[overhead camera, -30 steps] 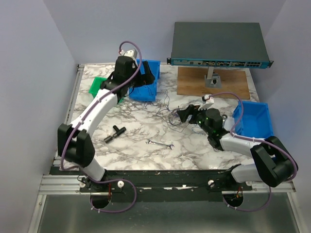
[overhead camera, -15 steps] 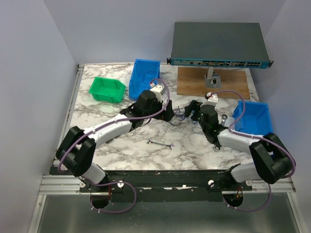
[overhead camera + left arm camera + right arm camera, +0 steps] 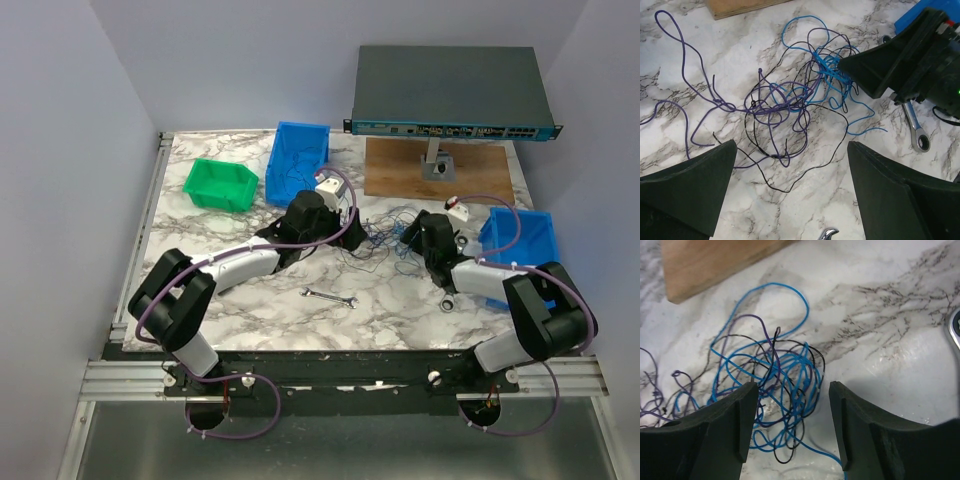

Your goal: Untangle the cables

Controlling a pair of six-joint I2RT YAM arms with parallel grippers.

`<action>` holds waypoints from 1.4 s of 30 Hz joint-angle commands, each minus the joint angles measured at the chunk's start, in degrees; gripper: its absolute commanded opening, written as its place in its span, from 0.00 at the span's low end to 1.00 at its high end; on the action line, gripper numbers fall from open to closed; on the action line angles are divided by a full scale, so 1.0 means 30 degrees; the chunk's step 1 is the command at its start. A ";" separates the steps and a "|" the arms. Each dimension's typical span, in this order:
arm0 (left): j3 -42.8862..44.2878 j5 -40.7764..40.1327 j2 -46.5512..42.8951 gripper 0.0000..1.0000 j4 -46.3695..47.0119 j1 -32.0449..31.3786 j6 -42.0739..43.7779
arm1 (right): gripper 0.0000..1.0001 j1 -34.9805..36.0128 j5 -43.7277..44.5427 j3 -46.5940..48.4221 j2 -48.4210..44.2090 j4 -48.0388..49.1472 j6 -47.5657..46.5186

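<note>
On the overhead cam: marble table [image 3: 260,312], 2 arms reaching in toward the middle. Cables [image 3: 378,240] lie in 1 loose, thin tangle on the table btwn the 2 wrists, on the near side of the wood board [image 3: 400,178]. L gripper [image 3: 350,233] sits just left of the tangle and R gripper [image 3: 406,236] just right of it. Can't tell either jaw gap from up here. Bins, 3 total: 1 green bin [image 3: 220,185] back left, 1 blue bin [image 3: 297,160] beside it, and a second blue bin [image 3: 522,245] at the R edge. 1 network switch [image 3: 450,90] on a stand over the board. 1 silver wrench [image 3: 330,296] lies flat on the near side of the tangle, apart from it.

L wrist cam: L gripper [image 3: 790,147] is spread wide w/ nothing held, 1 finger at each side of the tangle's near edge. Cables [image 3: 825,70] show 3 colours: purple, black, blue. Strands are too knotted to count. Purple loops trail left and blue bunches right. R gripper [image 3: 846,70] has its tip against the blue knot. 1 ratchet wrench [image 3: 915,127] lies by the R arm.

R wrist cam: R gripper [image 3: 792,386] is parted a moderate way, clamping nothing. The blue bunch of cables [image 3: 790,375] sits btwn and just beyond its 2 fingers, w/ black and purple strands mixed in.
</note>
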 commanded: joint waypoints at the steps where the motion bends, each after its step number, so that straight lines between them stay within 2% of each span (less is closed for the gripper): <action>1: 0.0679 0.0482 0.0207 0.95 0.0351 -0.0113 0.0057 | 0.64 -0.0486 -0.0251 0.0424 0.0846 -0.1192 0.1424; 5: 0.1483 0.0143 0.0691 0.95 -0.0804 -0.0120 0.0072 | 0.56 -0.1047 -0.0738 0.0429 0.1126 -0.1229 0.2196; 8: 0.1404 0.0165 0.0619 0.95 -0.0707 -0.0132 0.0072 | 0.54 -0.1097 -0.0921 0.0062 0.0475 -0.0566 0.2168; 10: 0.1420 0.0165 0.0614 0.95 -0.0731 -0.0123 0.0086 | 0.59 -0.1095 -0.1465 -0.0582 -0.0417 0.0581 0.1704; 12: 0.1424 0.0307 0.0649 0.95 -0.0730 -0.0111 0.0101 | 0.70 -0.1093 -0.1846 -0.1070 -0.1301 0.1289 0.1148; 14: 0.1455 0.0555 0.0677 0.95 -0.0653 -0.0108 0.0158 | 0.72 -0.1093 -0.1575 -0.1457 -0.2002 0.1406 0.1037; 17: 0.1605 0.0895 0.0870 0.95 -0.0647 -0.0118 0.0185 | 0.65 -0.1101 -0.0979 -0.1748 -0.2654 0.1195 0.1165; 20: 0.2497 0.0602 0.1503 0.95 -0.1979 -0.0121 0.0165 | 0.55 -0.1093 -0.1334 -0.1576 -0.2651 0.0602 0.0978; 22: 0.3098 0.0213 0.1931 0.95 -0.2800 -0.0110 0.0131 | 0.56 -0.1052 -0.2501 -0.1387 -0.2677 0.0497 0.0181; 24: 0.3290 0.0227 0.2081 0.95 -0.2929 -0.0116 0.0108 | 0.61 -0.0898 -0.2866 -0.1423 -0.2918 0.0437 -0.0488; 32: 0.2780 0.0170 0.1550 0.95 -0.2645 -0.0120 0.0160 | 0.70 -0.0272 -0.2213 -0.1163 -0.4430 -0.4982 0.0041; 38: 0.2781 0.0429 0.1588 0.95 -0.2490 -0.0113 -0.0045 | 0.67 -0.0015 -0.1796 -0.0465 -0.5409 -0.9561 0.1405; 42: 0.2637 0.0185 0.1416 0.95 -0.2521 -0.0105 0.0013 | 0.67 -0.0017 -0.1513 -0.0016 -0.4871 -1.0920 0.1561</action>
